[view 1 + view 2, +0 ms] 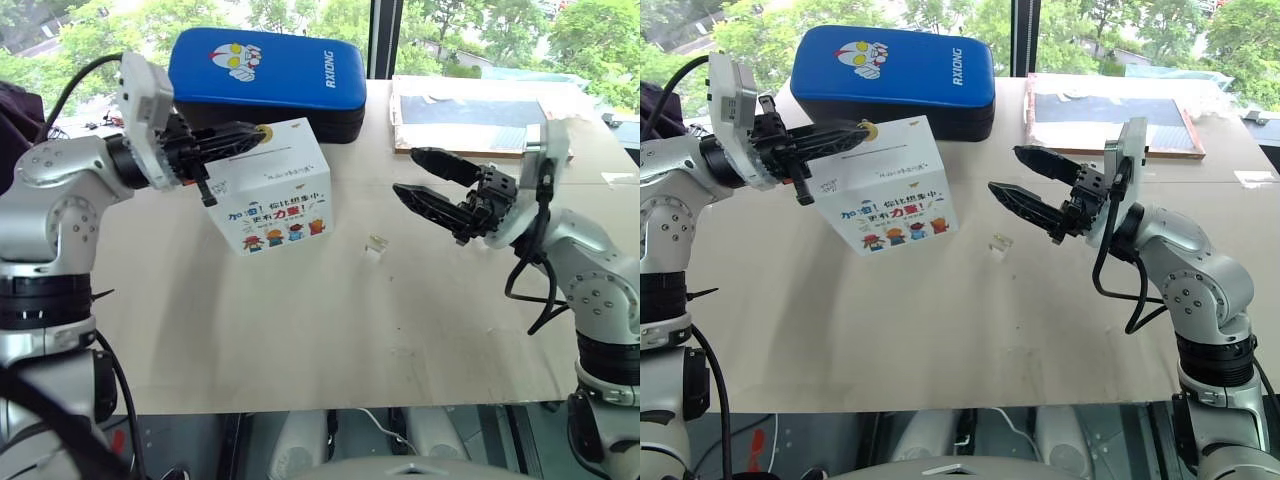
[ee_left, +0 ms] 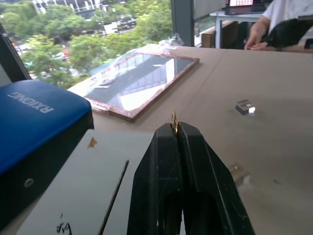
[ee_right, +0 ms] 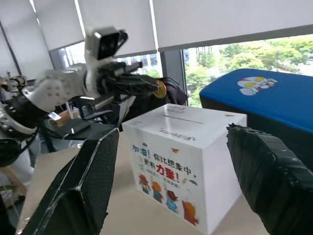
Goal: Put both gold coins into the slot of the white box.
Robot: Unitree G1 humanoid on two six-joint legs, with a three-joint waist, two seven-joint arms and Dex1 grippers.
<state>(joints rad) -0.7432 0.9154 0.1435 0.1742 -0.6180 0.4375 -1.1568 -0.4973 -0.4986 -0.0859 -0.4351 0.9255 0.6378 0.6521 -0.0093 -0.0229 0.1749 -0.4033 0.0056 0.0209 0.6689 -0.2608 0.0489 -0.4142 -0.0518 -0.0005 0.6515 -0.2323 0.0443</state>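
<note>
Left gripper [image 1: 862, 130] pinched on gold coin [image 3: 160, 89], over top of white box [image 1: 275, 190], near slot [image 3: 182, 119]. Right gripper [image 1: 418, 175] jaws wide, nothing held, well right of box.

Blue padded case [image 1: 267, 70] reads "RXIONG"; white box [image 1: 280, 195] lettering seems Chinese.

Bright, even daylight enters through the tall windows [image 1: 300, 15] behind the pale wooden table [image 1: 300, 330], and the green trees outside look slightly washed out. Shadows on the tabletop are soft and faint. The glossy blue padded case [image 1: 270, 65] carries mild glare. In both wrist views, the nearest black fingers [image 2: 188, 191] appear fairly sharp.
</note>
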